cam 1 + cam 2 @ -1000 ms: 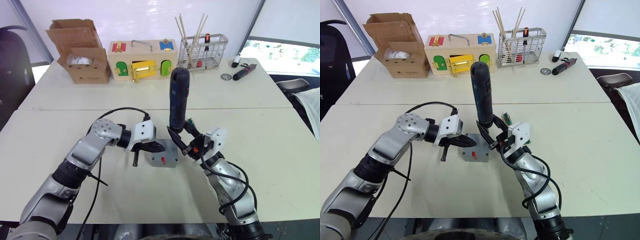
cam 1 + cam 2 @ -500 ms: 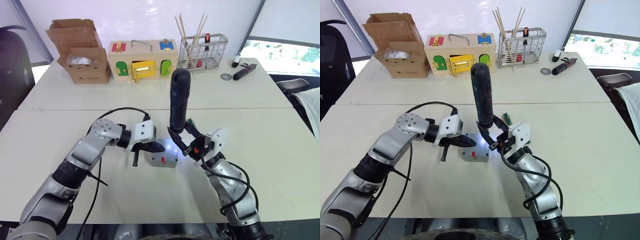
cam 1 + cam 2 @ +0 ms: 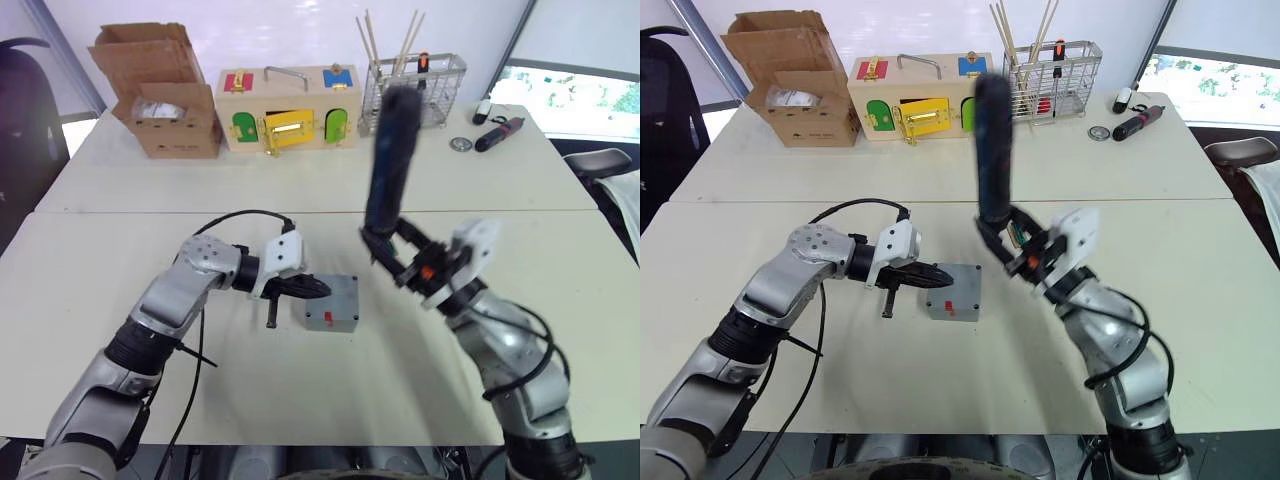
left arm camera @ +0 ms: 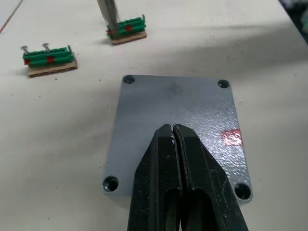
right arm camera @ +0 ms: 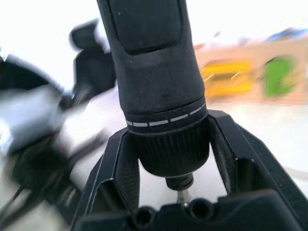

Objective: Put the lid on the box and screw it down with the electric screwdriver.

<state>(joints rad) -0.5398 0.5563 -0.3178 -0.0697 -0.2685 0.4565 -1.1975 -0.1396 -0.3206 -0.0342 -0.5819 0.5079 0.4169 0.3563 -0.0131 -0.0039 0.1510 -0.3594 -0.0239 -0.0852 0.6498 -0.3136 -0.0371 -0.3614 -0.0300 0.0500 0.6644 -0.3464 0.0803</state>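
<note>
Right claw point(image 3: 400, 262) lifted electric screwdriver point(image 3: 388, 160) up and right, off box point(image 3: 331, 304). Left claw point(image 4: 174, 132), fingers together, presses lid point(image 4: 175, 108) onto box at table point(image 3: 300, 390) centre. Carry screwdriver away to the right, set down on table.

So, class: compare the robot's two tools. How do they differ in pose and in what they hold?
The left tool is shut on nothing, its tips low over the lid. The right tool is raised beside the box, shut on the electric screwdriver, held upright. Both have two black fingers.
</note>
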